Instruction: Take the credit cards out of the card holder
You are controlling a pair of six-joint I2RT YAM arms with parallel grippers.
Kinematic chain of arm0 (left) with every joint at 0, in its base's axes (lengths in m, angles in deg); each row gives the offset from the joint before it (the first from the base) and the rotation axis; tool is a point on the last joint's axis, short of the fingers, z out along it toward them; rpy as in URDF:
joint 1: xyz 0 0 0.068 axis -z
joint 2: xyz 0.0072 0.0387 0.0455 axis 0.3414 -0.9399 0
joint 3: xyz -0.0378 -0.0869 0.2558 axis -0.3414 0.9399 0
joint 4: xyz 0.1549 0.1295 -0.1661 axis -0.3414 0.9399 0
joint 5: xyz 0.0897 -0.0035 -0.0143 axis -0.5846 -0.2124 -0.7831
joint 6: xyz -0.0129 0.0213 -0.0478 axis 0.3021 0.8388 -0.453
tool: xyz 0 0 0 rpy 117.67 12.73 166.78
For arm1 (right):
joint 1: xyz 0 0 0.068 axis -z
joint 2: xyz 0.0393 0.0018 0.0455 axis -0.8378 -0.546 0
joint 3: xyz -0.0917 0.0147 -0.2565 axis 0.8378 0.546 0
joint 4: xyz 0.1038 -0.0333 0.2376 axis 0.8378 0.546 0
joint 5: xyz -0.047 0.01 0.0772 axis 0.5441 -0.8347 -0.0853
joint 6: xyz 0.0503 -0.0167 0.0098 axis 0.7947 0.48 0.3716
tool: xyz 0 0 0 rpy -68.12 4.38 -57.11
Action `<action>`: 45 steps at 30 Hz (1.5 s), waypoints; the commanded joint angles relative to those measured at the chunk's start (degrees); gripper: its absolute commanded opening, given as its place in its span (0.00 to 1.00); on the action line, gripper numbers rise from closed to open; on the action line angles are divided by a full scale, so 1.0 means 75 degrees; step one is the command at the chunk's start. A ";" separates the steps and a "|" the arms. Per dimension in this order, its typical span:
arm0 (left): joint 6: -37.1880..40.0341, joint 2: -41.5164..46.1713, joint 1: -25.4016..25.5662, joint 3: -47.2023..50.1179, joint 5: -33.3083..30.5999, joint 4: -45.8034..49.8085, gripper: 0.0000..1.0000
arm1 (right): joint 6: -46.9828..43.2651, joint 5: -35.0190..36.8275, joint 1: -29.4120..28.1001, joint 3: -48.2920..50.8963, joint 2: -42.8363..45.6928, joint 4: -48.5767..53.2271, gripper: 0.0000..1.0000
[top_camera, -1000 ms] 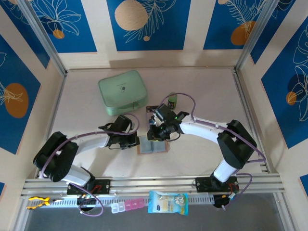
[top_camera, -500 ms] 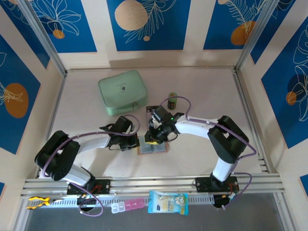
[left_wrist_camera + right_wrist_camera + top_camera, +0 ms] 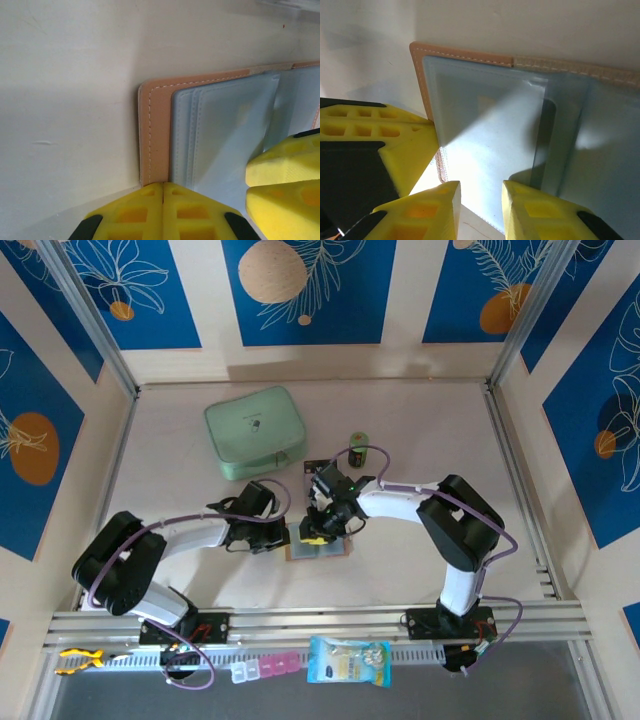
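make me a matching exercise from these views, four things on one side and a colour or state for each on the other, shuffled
Things:
1. card holder
2. zip case
3. left gripper
4. right gripper

Colour or state:
a. fingers pressed together
b. mint green
c. lying open, tan with clear pockets
d. fingers a little apart

Pairs: 1-c, 2-b, 3-a, 4-d

light: bright, even, overhead | shadows: soft, faint on table (image 3: 400,570) | glare: white sheen on card holder (image 3: 485,120) plastic — right wrist view | focus: top sharp, wrist foregrounds slightly soft
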 commanded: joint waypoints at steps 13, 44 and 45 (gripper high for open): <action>0.0190 -0.0184 0.0058 0.0000 -0.0120 0.0462 0.00 | -0.0314 0.0621 0.0083 -0.0153 0.0257 0.1062 0.28; 0.0306 -0.0138 0.0057 -0.0178 -0.0150 0.0657 0.00 | -0.0201 -0.0212 -0.0030 -0.0419 0.0125 0.0279 0.18; 0.0311 -0.0126 0.0063 -0.0170 -0.0161 0.0653 0.00 | -0.0209 -0.0191 -0.0037 -0.0443 0.0075 0.0287 0.18</action>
